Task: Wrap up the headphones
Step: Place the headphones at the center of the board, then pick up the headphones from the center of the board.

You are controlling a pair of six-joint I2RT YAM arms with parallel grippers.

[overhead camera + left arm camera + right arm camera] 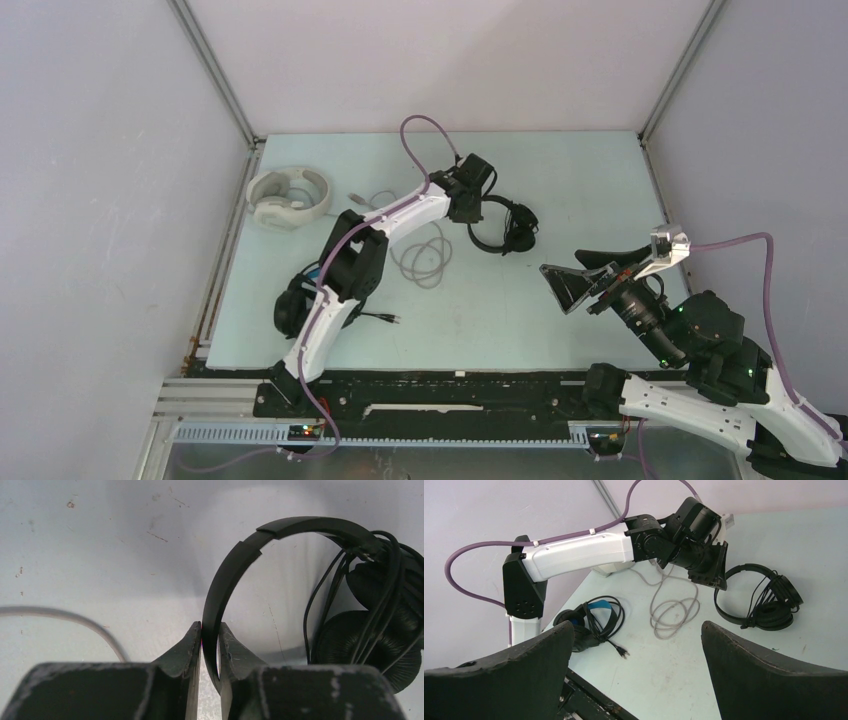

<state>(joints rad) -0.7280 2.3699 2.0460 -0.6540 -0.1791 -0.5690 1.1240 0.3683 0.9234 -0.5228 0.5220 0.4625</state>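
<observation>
The thin black on-ear headphones lie at mid-table, their cord bunched over the ear cups. My left gripper straddles their headband with the jaws a crack apart; slivers of light show beside the band. The white headphones sit at the far left, and their grey cable lies in loose loops. The black headphones with the blue headband rest near the left arm's base, cord wound on them. My right gripper hangs wide open and empty above the table's right side.
The blue pair's plug lies loose on the table near the front edge. The left arm reaches across the grey cable. Cell walls and aluminium posts enclose the table on three sides.
</observation>
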